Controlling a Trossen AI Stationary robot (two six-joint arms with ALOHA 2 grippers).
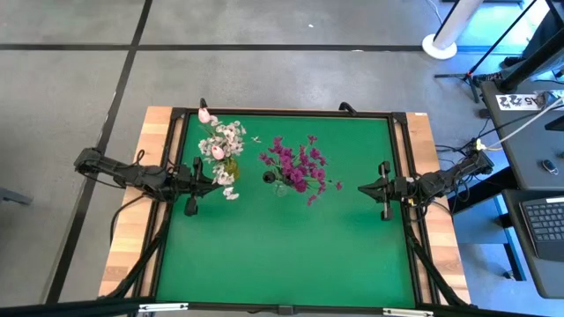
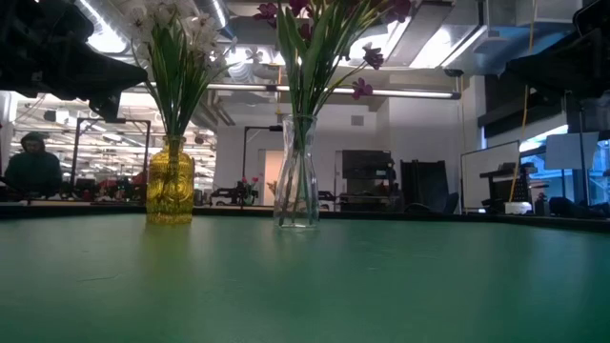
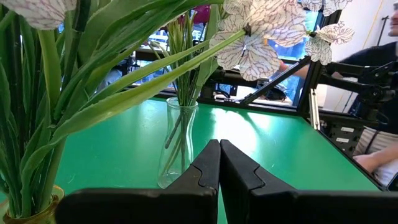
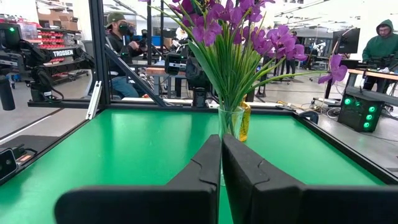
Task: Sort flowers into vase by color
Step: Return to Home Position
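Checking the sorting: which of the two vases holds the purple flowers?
The clear glass vase; the yellow vase beside the left gripper holds white and pink blooms.

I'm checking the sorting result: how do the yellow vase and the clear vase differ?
The yellow vase is amber and squat; the clear vase is colourless, taller and slimmer. The yellow vase holds white blossoms and pale tulips; the clear vase holds purple sprays. The yellow vase stands by the left gripper, the clear vase nearer the table's middle. Both stand upright.
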